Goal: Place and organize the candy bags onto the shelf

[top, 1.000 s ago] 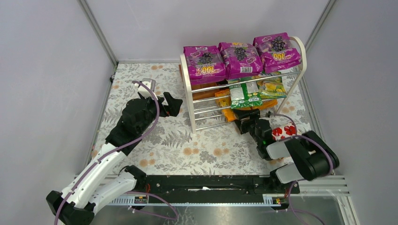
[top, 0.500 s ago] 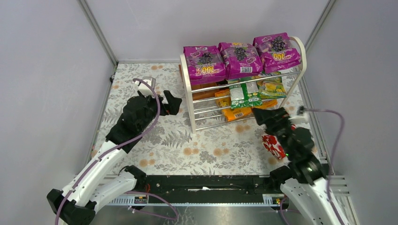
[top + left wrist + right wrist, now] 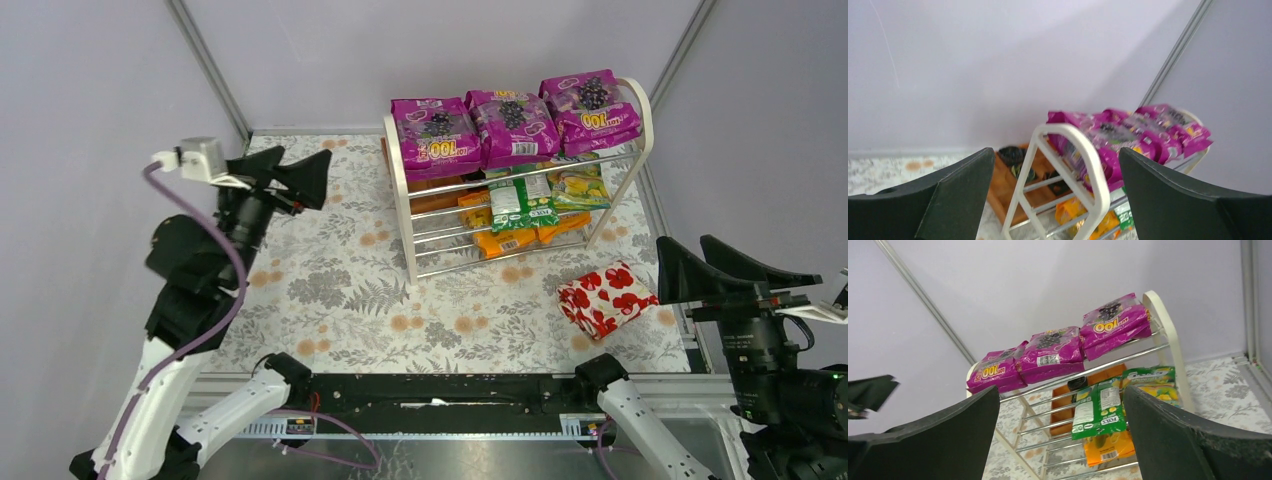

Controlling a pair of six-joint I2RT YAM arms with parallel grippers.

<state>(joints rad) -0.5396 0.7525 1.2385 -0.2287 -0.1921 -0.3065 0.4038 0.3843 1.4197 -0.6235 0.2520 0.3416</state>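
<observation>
The white-framed shelf (image 3: 398,190) stands at the back right. Three magenta candy bags (image 3: 435,132) (image 3: 512,125) (image 3: 590,105) lie side by side on its top tier. On the rods below them rest a green-white bag (image 3: 520,200), a green-yellow bag (image 3: 578,187) and an orange bag (image 3: 500,240). My left gripper (image 3: 290,172) hovers open and empty high at the far left, facing the shelf's end panel (image 3: 1088,160). At the near right my right gripper (image 3: 715,268) hangs open and empty, looking at the green-white bag (image 3: 1098,410) from the front.
A red-and-white flower-patterned folded cloth lies on the floral tablecloth in front of the shelf's right end. A brown compartmented tray (image 3: 440,190) sits behind the shelf. Grey walls close in the sides and back.
The right gripper has left the shelf's lower tier, opened wide and risen back to the near right, uncovering the flower-patterned cloth. The left arm has risen higher toward the far left.
</observation>
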